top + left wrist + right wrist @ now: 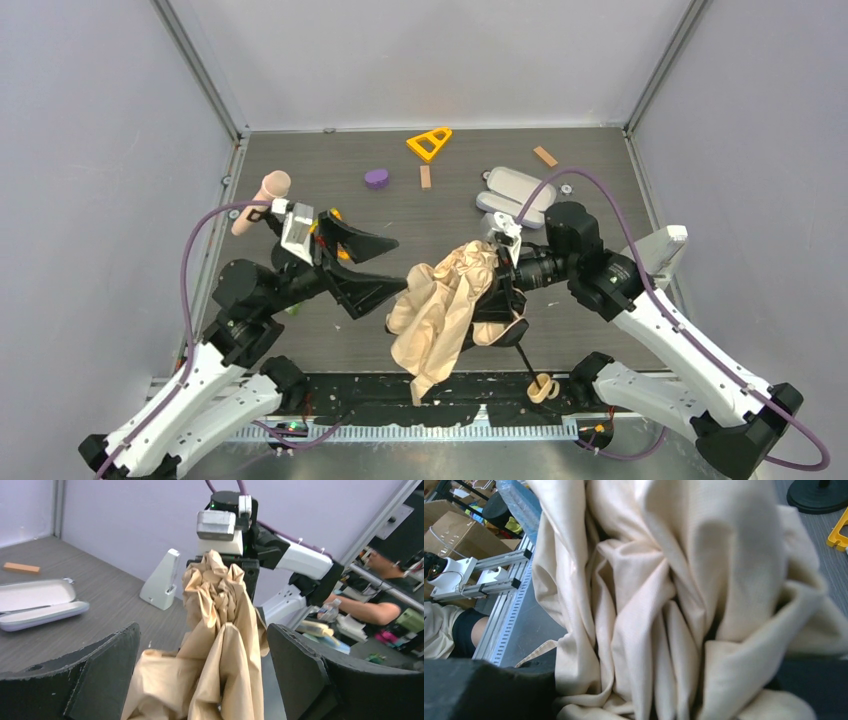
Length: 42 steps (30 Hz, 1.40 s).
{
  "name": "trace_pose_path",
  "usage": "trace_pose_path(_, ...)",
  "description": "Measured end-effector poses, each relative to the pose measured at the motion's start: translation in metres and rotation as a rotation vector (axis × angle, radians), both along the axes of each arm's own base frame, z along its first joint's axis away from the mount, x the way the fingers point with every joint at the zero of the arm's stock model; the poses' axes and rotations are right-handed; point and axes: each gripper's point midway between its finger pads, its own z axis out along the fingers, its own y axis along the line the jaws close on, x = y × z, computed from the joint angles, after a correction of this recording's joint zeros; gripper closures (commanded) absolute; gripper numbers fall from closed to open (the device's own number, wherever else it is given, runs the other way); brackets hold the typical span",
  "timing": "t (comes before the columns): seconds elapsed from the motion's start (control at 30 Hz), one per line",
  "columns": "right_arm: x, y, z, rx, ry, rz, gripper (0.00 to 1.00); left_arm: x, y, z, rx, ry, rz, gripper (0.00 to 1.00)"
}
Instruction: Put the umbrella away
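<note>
The umbrella (440,300) has its crumpled beige canopy held up over the table's middle. Its thin black shaft runs down to the tan handle (543,387) at the near edge. My right gripper (503,272) is shut on the bunched top of the canopy, which also shows in the left wrist view (220,585). Fabric (659,605) fills the right wrist view between my right gripper's (659,700) dark fingers. My left gripper (392,266) is wide open at the canopy's left side. In its own view, fabric (210,670) hangs between the spread fingers (100,675).
A pink-headed microphone (272,186) stands at the left, behind my left arm. A lavender-grey case (515,195) lies open behind my right gripper. A yellow triangle (428,143), a purple piece (376,178) and two wooden blocks (425,176) lie at the back. A white stand (665,245) is at the right.
</note>
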Motion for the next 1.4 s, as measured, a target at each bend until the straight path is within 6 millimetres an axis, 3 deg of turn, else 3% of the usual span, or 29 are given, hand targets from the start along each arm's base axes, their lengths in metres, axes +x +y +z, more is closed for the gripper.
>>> trace_pose_path(0.23, 0.007, 0.009, 0.006, -0.002, -0.007, 0.021, 0.94, 0.004, -0.015, 0.013, -0.079, 0.041, -0.053, 0.0)
trace_pose_path(0.43, 0.009, 0.015, 0.014, 0.004, -0.015, 0.034, 0.94, -0.002, -0.036, 0.009, -0.09, 0.052, -0.103, 0.0)
trace_pose_path(0.6, 0.007, 0.019, 0.02, 0.011, -0.023, 0.049, 0.94, 0.007, -0.053, -0.006, -0.072, 0.088, -0.084, 0.0)
trace_pose_path(1.0, 0.007, 0.022, 0.016, -0.023, -0.019, 0.045, 0.94, 0.015, -0.084, -0.004, -0.129, 0.09, -0.063, 0.0)
trace_pose_path(1.3, 0.012, 0.023, 0.008, -0.098, -0.026, 0.029, 0.94, 0.009, -0.102, -0.003, -0.177, 0.097, -0.108, 0.0)
trace_pose_path(1.33, 0.012, 0.022, 0.008, -0.1, -0.029, 0.029, 0.94, 0.008, -0.101, -0.003, -0.183, 0.092, -0.11, 0.02)
trace_pose_path(1.4, 0.012, 0.021, 0.008, -0.104, -0.031, 0.03, 0.94, 0.006, -0.101, -0.002, -0.19, 0.084, -0.119, 0.13)
